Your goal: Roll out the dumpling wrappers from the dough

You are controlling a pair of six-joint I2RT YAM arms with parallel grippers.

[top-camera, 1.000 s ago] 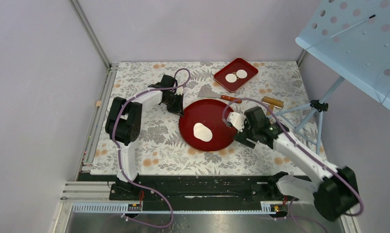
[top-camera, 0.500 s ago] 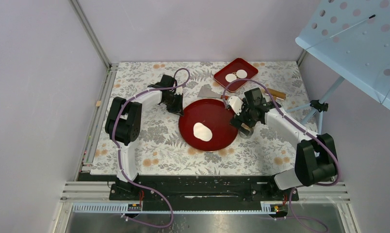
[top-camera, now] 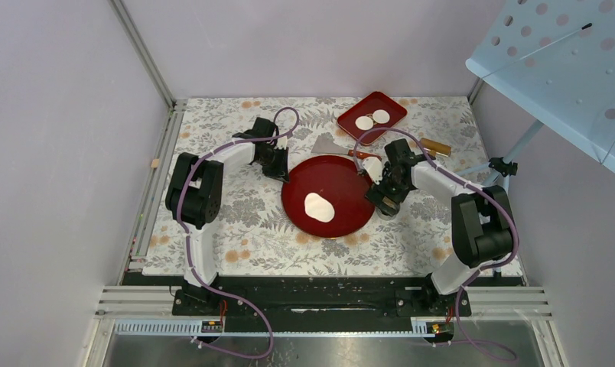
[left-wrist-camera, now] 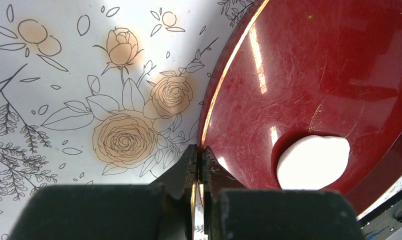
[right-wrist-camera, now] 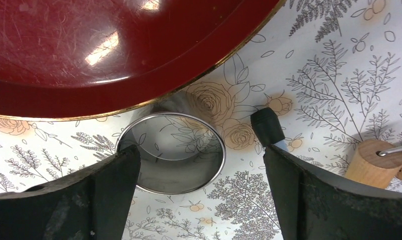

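Your overhead view shows the flattened white dough patch (top-camera: 318, 206) lying on the round dark red plate (top-camera: 320, 172), and two thin white dumpling wrappers (top-camera: 364, 122) in the small red rectangular tray (top-camera: 392, 108). Only the wrist views show the left gripper (left-wrist-camera: 199, 150) clenched on the plate's rim and the right gripper (right-wrist-camera: 199, 135) spread wide, a metal ring cutter (right-wrist-camera: 175, 189) standing between its fingers.

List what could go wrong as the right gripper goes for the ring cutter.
1. The ring cutter sits off-centre between the open fingers of the right gripper, close to one of them. Closing may shove it sideways or let the thin metal slip out.
2. The cutter lies right by the rim of the plate, so a finger could knock the plate, though the left gripper clamps its rim.
3. The dough is a small uneven patch, so a misplaced cut may give an incomplete disc.
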